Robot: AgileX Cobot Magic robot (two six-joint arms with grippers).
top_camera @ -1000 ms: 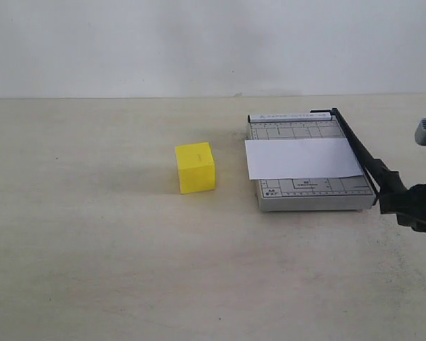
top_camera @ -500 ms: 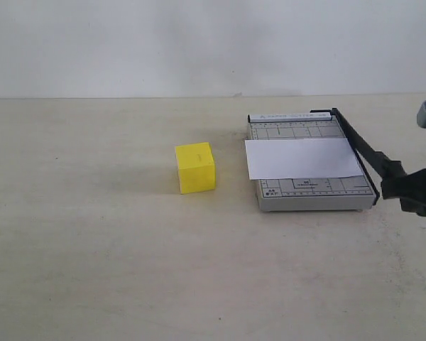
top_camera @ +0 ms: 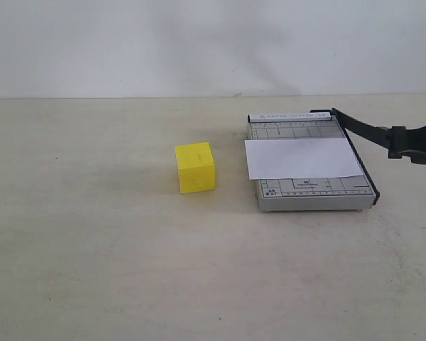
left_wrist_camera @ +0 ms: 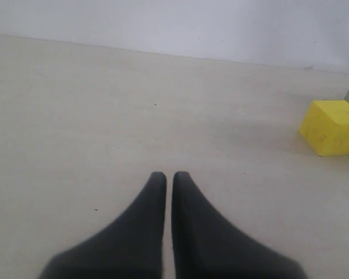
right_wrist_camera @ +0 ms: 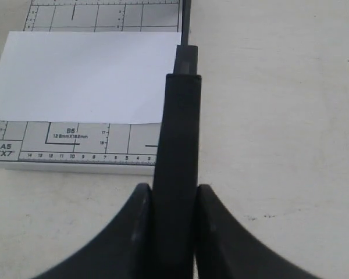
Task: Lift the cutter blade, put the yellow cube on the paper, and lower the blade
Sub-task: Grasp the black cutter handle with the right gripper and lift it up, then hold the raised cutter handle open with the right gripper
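The cutter blade (top_camera: pixel 361 130) is lifted off the grey gridded board (top_camera: pixel 309 194), slanting up from its hinge at the far corner toward the right. My right gripper (top_camera: pixel 405 144) is shut on the blade's thick handle (right_wrist_camera: pixel 177 145), one finger on each side. The white paper (top_camera: pixel 303 158) lies flat across the board and also shows as a paper (right_wrist_camera: pixel 87 78) in the right wrist view. The yellow cube (top_camera: pixel 195 168) rests on the table left of the board. My left gripper (left_wrist_camera: pixel 168 175) is shut and empty, with the cube (left_wrist_camera: pixel 332 127) far off to one side.
A beige table (top_camera: pixel 99 249) carries everything, with a white wall (top_camera: pixel 128 42) behind it. The grey board's near edge (right_wrist_camera: pixel 75 156) bears ruler marks and size labels.
My right gripper has risen with the blade handle in it, swinging the blade up from the board's right edge. Cube, paper and board have not moved.
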